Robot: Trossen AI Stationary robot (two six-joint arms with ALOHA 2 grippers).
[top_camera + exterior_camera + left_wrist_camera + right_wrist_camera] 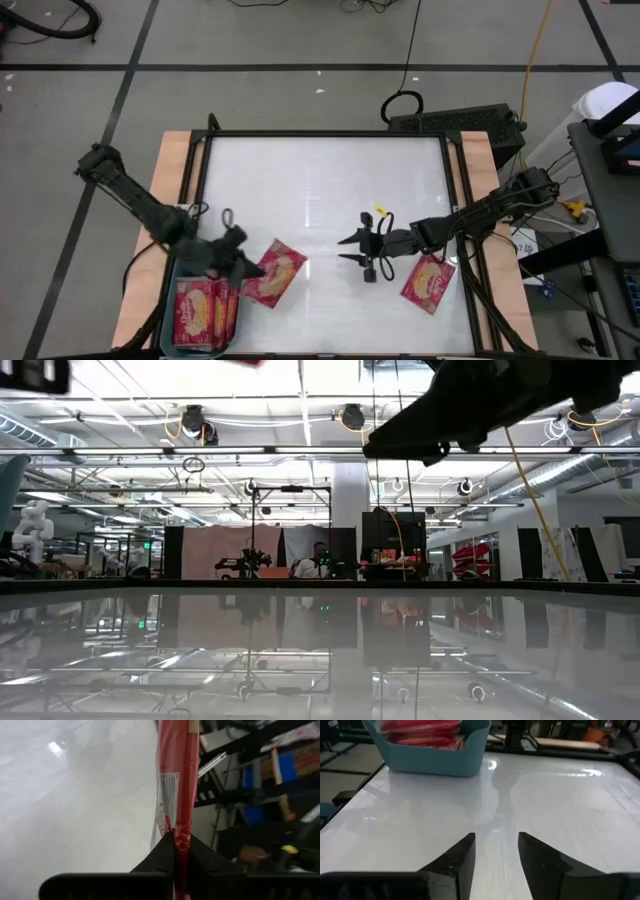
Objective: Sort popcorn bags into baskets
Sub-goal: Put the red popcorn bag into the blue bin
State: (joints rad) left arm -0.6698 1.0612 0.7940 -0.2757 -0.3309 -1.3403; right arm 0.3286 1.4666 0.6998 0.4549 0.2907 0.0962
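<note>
1. Left gripper (pixel 181 851) fingers fill the near edge of the left wrist view, clamped tight on the edge of a red popcorn bag (pixel 176 780); the packet runs edge-on away from the fingers, with a white printed label on its side.
2. High view: left gripper (pixel 243 265) sits at the table's front left, just beside the teal basket (pixel 167 300), gripping that held popcorn bag (pixel 275 272) at its left edge. Bag lies front side up, tilted, over the white table (pixel 320 180) just right of the basket.
3. Basket is at the table's front-left corner and holds several red packets (pixel 205 310) packed side by side. Right wrist view shows the same basket (pixel 440 755) far across the table with red packets (pixel 420 730) above its rim.
4. Right gripper (pixel 352 248) is over the table's middle-front, pointing left, fingers (pixel 455 857) apart with a narrow-to-medium gap, nothing between them, only bare table below.
5. Second loose popcorn bag (pixel 428 283) lies flat on the table, front up, at front right, under/just behind the right arm's wrist, apart from its fingertips.
6. Low view: only a dark arm (pixel 470 410) at top, glossy tabletop; no packet readable.
</note>
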